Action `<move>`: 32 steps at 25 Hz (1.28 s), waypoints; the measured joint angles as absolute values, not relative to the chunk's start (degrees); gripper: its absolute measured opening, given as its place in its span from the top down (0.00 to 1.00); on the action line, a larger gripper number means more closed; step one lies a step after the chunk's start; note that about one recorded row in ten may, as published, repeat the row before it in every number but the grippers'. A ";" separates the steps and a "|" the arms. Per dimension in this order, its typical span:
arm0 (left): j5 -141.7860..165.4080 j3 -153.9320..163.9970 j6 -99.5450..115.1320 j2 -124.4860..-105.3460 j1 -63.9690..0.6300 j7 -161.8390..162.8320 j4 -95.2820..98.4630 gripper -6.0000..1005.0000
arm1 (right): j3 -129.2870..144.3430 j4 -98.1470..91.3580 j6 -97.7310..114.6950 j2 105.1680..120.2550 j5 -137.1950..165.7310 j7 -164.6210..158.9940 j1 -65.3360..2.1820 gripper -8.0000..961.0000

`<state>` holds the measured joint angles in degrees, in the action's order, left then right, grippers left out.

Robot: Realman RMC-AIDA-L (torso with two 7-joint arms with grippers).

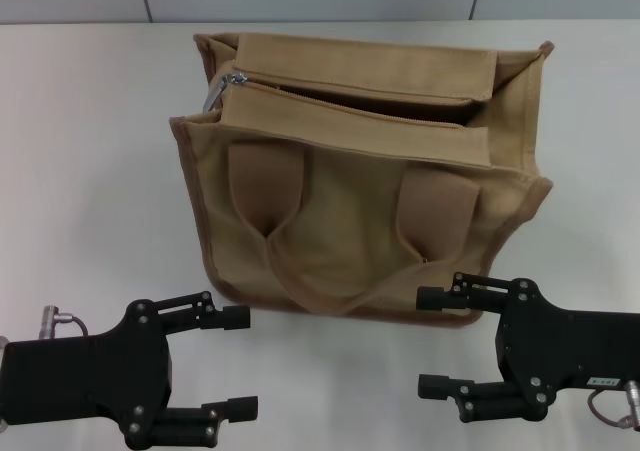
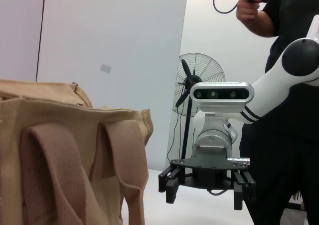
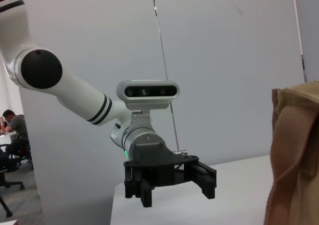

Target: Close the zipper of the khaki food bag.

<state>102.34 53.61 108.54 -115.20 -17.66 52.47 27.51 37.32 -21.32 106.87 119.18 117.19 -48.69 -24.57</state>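
Khaki food bag [image 1: 360,241] upright on desk [image 1: 90,171], zipper [image 1: 350,103] open, slider at its left end. Soft canvas likely yields; pinch the small pull tab. Left end effector [image 1: 238,361] and right end effector [image 1: 432,341] both open, near the bag's front.

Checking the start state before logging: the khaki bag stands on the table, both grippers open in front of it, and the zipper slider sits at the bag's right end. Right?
Not quite. In the head view the slider of the zipper sits at the left end of the khaki bag. The left gripper and the right gripper are open in front of it.
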 joint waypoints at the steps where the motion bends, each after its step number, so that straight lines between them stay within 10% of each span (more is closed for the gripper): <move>1: 102.34 53.61 108.54 -115.20 -17.66 52.47 27.51 0.21 | 37.32 -21.32 106.87 119.18 117.19 -48.69 -24.57 0.17; 32: 102.05 24.59 105.49 -117.88 -14.21 47.43 27.33 0.22 | 36.75 -20.92 106.87 119.18 117.15 -48.68 -24.87 0.18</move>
